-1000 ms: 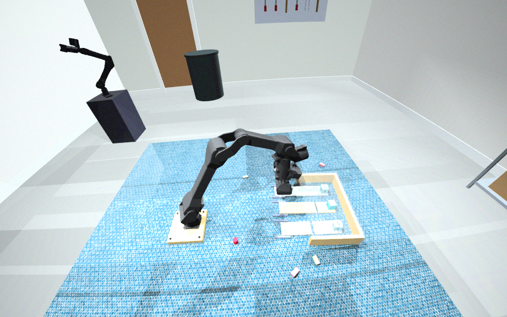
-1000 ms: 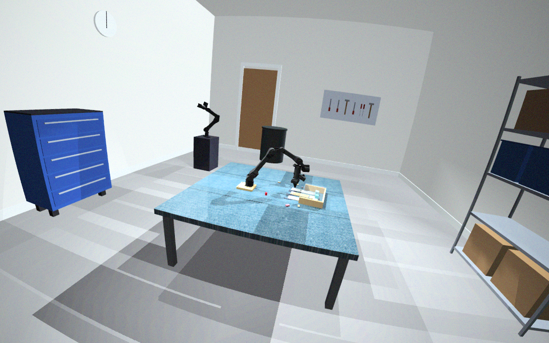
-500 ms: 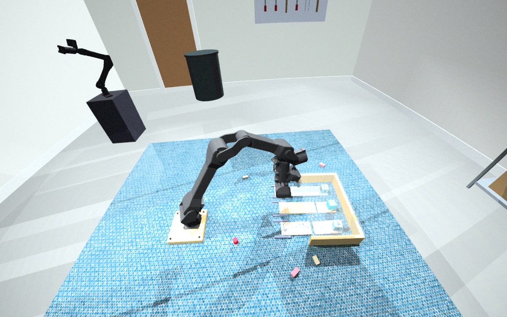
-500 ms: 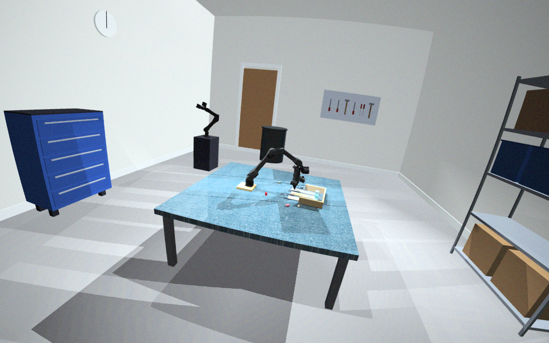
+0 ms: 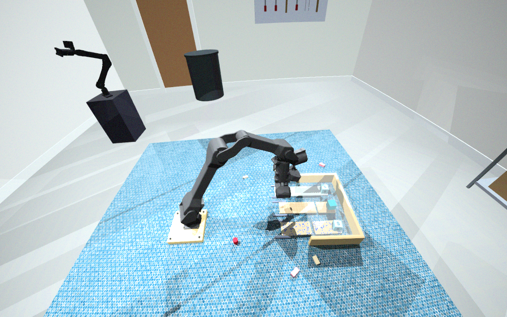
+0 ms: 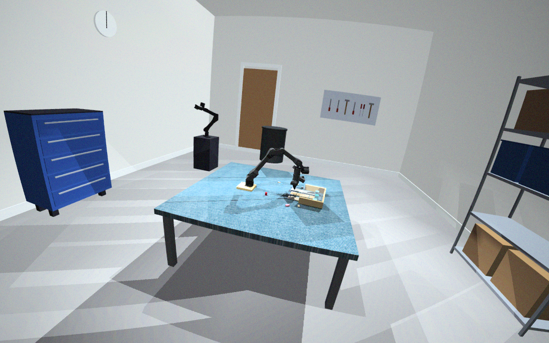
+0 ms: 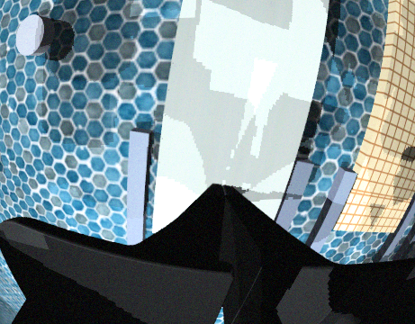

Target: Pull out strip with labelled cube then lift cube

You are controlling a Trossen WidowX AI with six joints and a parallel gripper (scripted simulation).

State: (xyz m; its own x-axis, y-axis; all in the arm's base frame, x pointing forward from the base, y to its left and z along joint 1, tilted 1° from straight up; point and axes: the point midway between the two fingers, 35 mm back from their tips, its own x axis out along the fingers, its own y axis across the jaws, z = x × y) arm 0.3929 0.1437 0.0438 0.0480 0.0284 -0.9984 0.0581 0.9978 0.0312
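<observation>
Gripper (image 7: 221, 193) is pressing down, fingers clenched together on nothing, tip sitting on the near end of the pale strip (image 7: 243, 67). Thin grey rails (image 7: 137, 186) are flanking that strip on the blue mat (image 5: 129, 256).

A three-walled wooden tray (image 5: 353, 220) is lying open toward the arm, holding the far ends of three strips. The pale strip (image 5: 306, 190) is carrying a small cube (image 5: 325, 187); the tan strip (image 5: 298, 207) a teal cube (image 5: 331, 204); the speckled strip (image 5: 306, 227) another cube (image 5: 337, 224).

Cube labels are too small to read. The arm is hiding the strip's front edge in the top view.
</observation>
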